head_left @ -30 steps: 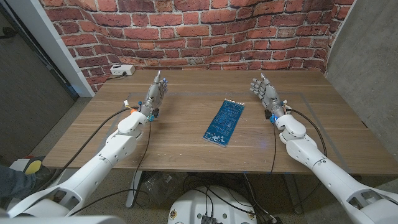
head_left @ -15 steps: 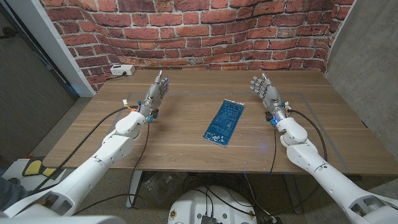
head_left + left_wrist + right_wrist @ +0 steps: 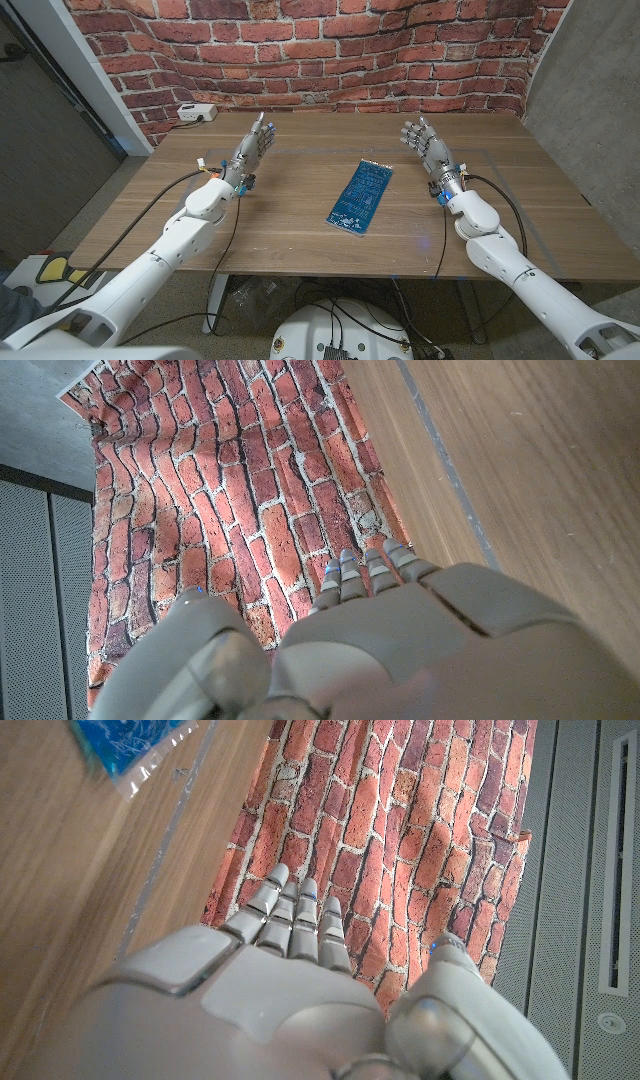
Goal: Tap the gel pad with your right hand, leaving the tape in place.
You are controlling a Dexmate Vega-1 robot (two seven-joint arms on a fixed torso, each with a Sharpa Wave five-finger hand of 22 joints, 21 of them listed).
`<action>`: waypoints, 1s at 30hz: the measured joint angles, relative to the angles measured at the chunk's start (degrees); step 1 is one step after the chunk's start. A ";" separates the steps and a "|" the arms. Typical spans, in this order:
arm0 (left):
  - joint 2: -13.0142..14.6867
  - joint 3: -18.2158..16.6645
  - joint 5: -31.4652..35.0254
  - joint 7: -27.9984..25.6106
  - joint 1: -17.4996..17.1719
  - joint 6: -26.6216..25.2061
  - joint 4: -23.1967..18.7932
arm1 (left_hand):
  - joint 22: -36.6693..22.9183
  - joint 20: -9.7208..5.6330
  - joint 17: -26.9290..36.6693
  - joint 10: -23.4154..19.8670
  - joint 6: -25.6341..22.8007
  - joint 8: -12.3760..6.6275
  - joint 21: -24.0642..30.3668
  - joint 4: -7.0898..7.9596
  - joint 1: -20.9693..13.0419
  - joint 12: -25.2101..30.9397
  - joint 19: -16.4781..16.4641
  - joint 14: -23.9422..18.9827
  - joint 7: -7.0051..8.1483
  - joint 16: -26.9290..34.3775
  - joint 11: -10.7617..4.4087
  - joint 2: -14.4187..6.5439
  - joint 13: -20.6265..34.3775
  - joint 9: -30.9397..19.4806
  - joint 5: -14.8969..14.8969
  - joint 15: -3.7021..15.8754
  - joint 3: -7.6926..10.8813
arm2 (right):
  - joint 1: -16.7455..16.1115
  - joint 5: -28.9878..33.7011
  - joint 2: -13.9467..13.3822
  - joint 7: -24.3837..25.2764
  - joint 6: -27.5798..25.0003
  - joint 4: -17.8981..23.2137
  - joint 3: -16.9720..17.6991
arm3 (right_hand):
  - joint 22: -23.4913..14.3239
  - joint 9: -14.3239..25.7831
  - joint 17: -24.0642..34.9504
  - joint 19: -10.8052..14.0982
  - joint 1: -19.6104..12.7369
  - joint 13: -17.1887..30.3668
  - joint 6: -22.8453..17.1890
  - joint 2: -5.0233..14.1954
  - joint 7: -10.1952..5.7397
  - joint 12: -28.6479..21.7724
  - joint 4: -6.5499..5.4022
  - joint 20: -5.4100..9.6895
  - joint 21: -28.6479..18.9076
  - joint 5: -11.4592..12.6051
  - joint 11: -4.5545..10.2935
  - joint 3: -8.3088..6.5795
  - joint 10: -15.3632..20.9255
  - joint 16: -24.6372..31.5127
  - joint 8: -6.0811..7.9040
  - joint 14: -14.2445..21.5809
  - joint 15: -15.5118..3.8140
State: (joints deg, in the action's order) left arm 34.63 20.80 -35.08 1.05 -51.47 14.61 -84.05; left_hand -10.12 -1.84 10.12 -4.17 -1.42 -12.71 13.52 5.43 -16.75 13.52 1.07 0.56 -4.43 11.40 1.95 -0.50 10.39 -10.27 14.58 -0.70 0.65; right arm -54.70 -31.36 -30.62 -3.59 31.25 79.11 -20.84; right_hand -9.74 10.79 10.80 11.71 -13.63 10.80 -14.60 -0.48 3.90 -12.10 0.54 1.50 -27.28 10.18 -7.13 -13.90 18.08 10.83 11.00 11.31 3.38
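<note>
A blue gel pad (image 3: 361,194) in a clear wrapper lies flat on the wooden table (image 3: 300,225), near its middle; one corner of the gel pad (image 3: 130,747) also shows in the right wrist view. My right hand (image 3: 425,146) stands to the right of the pad, apart from it, fingers spread and holding nothing. My left hand (image 3: 251,152) stands well left of the pad, fingers apart and empty. In the wrist views the right hand (image 3: 290,990) and the left hand (image 3: 400,640) reach toward the brick wall.
A white socket box (image 3: 195,113) sits at the table's far left corner. A brick wall (image 3: 320,50) rises behind the table. Thin tape lines (image 3: 490,155) run along the tabletop beyond and beside the hands. Cables (image 3: 165,205) trail along both arms.
Both arms have shifted slightly; the hands stay raised and empty. The gel pad has not moved.
</note>
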 measured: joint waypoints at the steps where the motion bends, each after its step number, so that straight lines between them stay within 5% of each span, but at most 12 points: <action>1: -0.02 0.01 0.00 0.00 0.02 0.00 0.02 | 0.00 0.00 0.00 0.00 0.00 0.00 0.00 0.00 0.00 -0.25 0.00 0.09 0.00 0.00 0.00 0.00 0.00 0.00 0.00 0.09 0.00 | 0.00 0.06 0.00 0.04 0.08 0.00 0.00 | 0.00 0.00 0.00 0.03 0.10 0.00 -0.57 0.10 0.03 0.00 0.00 0.04 0.00 0.00 0.00 0.00 0.00 0.00 0.24 0.25 -0.26; 30: -0.17 0.68 0.15 2.18 1.05 0.68 0.82 | -0.01 0.11 0.17 0.21 0.84 0.86 -0.89 -0.23 -0.52 -0.88 0.52 0.48 -0.84 -0.64 0.83 -0.53 0.15 0.01 -0.45 -0.95 -0.24 | -5.19 4.55 -2.57 1.89 3.60 6.13 0.36 | 0.01 0.28 -0.14 1.25 0.28 0.00 -1.14 0.29 0.19 -0.22 0.32 0.04 0.83 0.22 0.41 0.31 0.41 0.22 0.42 1.22 -0.61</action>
State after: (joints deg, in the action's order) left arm 34.46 21.48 -34.93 3.23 -50.42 15.30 -83.24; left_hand -10.13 -1.73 10.29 -3.96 -0.58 -11.85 12.63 5.21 -17.27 12.64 1.59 1.05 -5.27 10.77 2.78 -1.03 10.54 -10.26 14.13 -1.66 0.41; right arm -59.88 -26.81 -33.19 -1.70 34.84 85.24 -20.49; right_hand -9.74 11.08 10.66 12.97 -13.35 10.80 -15.74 -0.20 4.09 -12.32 0.86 1.55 -26.45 10.41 -6.72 -13.59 18.49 11.05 11.42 12.53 2.77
